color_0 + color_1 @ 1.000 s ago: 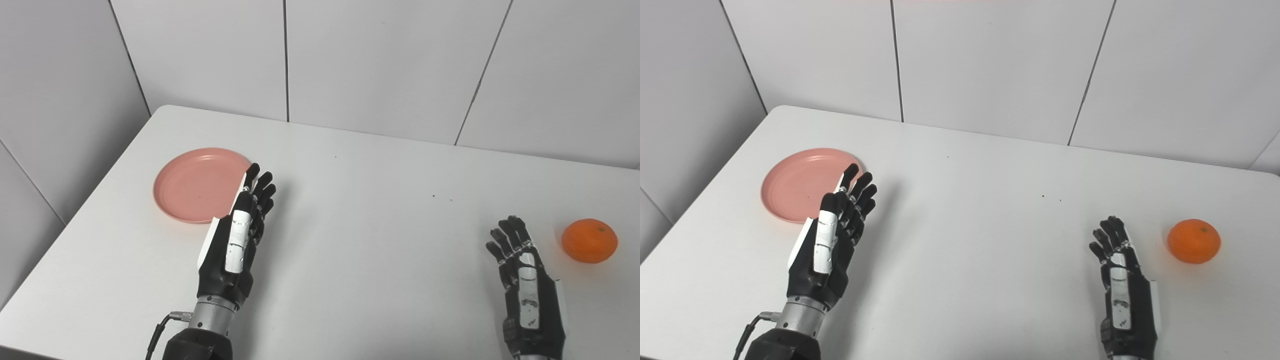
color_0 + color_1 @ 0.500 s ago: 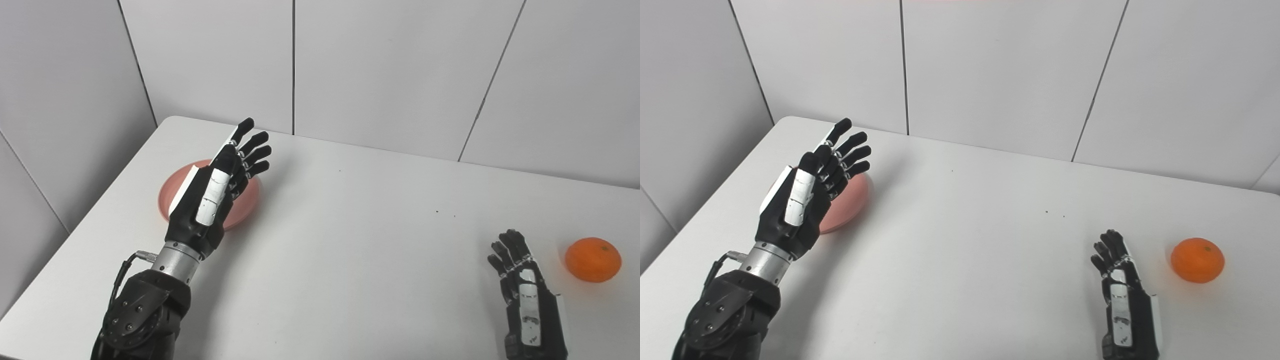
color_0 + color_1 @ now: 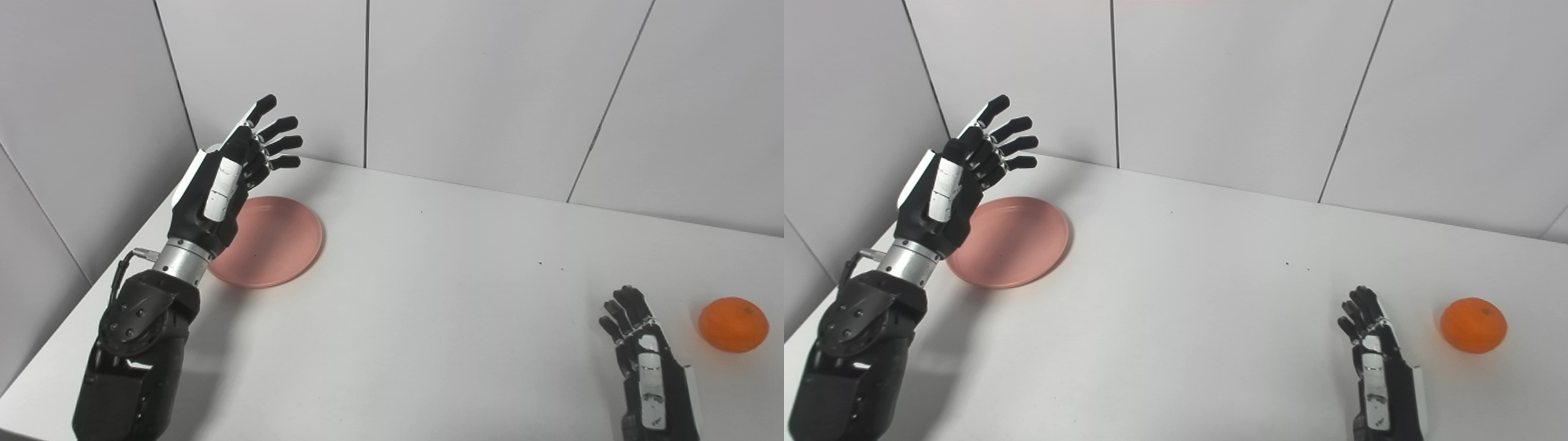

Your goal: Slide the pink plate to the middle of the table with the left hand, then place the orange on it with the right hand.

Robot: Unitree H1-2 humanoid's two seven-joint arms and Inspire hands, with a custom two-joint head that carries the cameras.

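your tabletop [image 3: 429,294] carries the pink plate [image 3: 275,242] at 9 o'clock. your left hand [image 3: 226,177] hangs above its far-left rim, fingers spread, holding nothing. your right hand [image 3: 646,361], fingers apart, rests at 4 o'clock, near the orange [image 3: 733,324].

No text, label, brand, number or sign can be read anywhere in either view. The white panels on the backs of the left hand [image 3: 222,184] and the right hand [image 3: 650,383] carry faint dark marks, too small and blurred to make out.
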